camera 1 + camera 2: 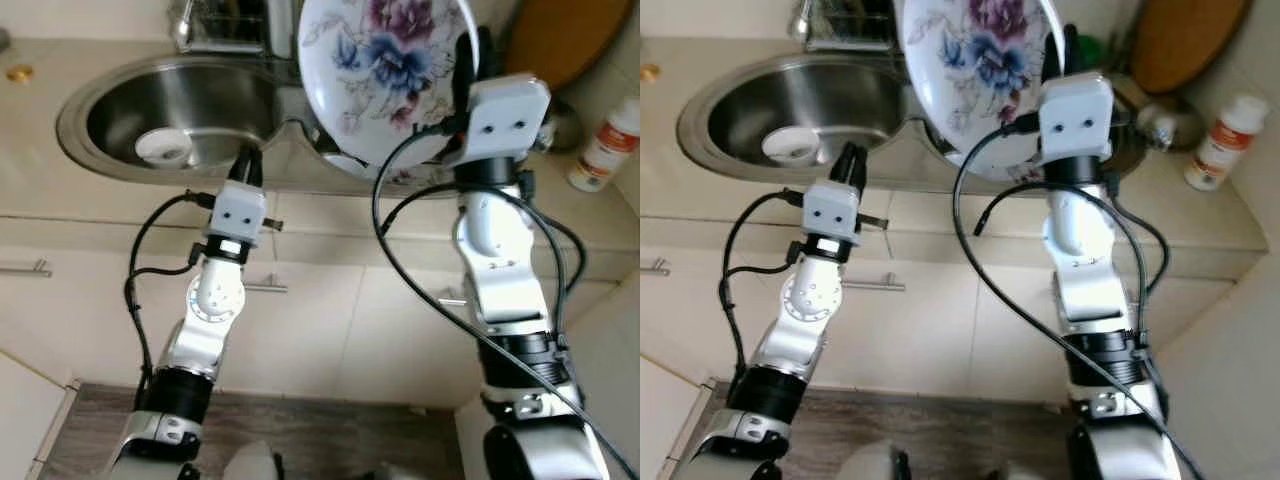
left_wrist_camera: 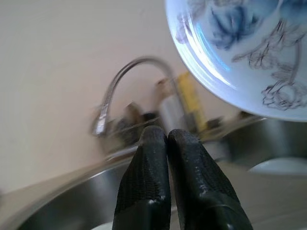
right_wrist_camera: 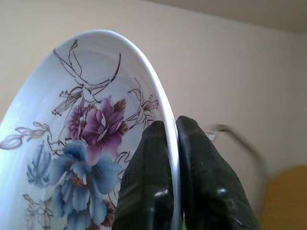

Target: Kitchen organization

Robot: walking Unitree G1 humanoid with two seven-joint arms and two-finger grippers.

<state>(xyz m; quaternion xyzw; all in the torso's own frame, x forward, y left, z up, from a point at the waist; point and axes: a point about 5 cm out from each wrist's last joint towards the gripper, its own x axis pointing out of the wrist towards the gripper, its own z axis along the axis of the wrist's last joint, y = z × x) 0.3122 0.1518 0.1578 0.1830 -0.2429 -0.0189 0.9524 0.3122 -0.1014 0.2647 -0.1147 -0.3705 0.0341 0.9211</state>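
While the left claw (image 2: 165,139) hovered pressed together over the sink (image 1: 110,100), the right claw (image 3: 173,132) clamped the flowered plate (image 1: 385,60) by its rim, lifted upright above the surface, probably for racking.

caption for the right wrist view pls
Right gripper pinching the rim of a floral plate, held on edge.

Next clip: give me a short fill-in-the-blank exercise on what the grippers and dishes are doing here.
1. The right gripper pinches the rim of a ____ plate.
2. The left gripper has its fingers ____, holding nothing.
3. A small white bowl lies inside the ____.
4. The white bottle with the ____ cap stands on the counter.

Missing words: floral; shut; sink; white
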